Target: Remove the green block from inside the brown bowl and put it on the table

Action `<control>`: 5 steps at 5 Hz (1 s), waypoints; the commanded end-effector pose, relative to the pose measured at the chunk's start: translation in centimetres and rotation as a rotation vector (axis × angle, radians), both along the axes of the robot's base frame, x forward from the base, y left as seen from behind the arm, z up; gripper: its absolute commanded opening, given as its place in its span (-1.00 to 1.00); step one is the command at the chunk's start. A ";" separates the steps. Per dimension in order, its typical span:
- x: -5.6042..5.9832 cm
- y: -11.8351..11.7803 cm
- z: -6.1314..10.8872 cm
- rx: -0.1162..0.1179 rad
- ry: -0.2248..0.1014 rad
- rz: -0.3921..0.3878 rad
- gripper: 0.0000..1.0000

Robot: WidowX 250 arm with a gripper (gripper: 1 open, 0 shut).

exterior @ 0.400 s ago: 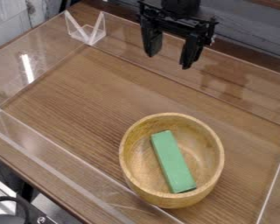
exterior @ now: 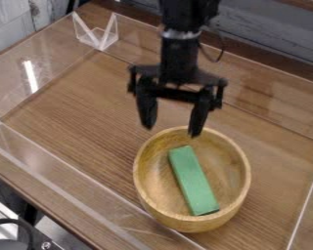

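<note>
Since the earlier frame the gripper [exterior: 175, 109] has swung down from the far edge toward the brown bowl [exterior: 156, 187], now hanging just past the rim at about twelve o'clock, fingers spread wide and empty. Inside the bowl the green block [exterior: 192, 181] lies flat, running roughly eleven to five. This looks like the approach step; next the jaws probably need to come nearer, straddle the block's narrow width, and descend before any transfer to the table [exterior: 81, 107].

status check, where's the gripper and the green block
Gripper open, empty, pointing down over bowl's far rim. Green block flat inside brown bowl, untouched. Nothing in the way.
</note>
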State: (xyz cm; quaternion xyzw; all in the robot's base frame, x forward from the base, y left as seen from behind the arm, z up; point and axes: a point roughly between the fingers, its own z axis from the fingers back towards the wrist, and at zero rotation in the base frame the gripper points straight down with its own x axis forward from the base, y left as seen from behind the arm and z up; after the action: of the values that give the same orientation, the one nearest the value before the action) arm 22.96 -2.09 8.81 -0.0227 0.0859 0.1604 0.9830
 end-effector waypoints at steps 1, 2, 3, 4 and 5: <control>-1.0 -1.3 -0.3 -0.014 -0.072 0.095 1.00; -1.8 -2.4 -1.5 -0.027 -0.092 0.138 1.00; -1.8 -3.3 -2.1 -0.040 -0.108 0.164 1.00; -1.7 -3.7 -2.7 -0.048 -0.117 0.169 1.00; -1.7 -3.9 -3.5 -0.053 -0.123 0.178 1.00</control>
State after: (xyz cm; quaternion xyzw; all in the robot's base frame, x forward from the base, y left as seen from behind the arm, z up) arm 20.91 -5.67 4.77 -0.0596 0.0386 0.2474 0.9663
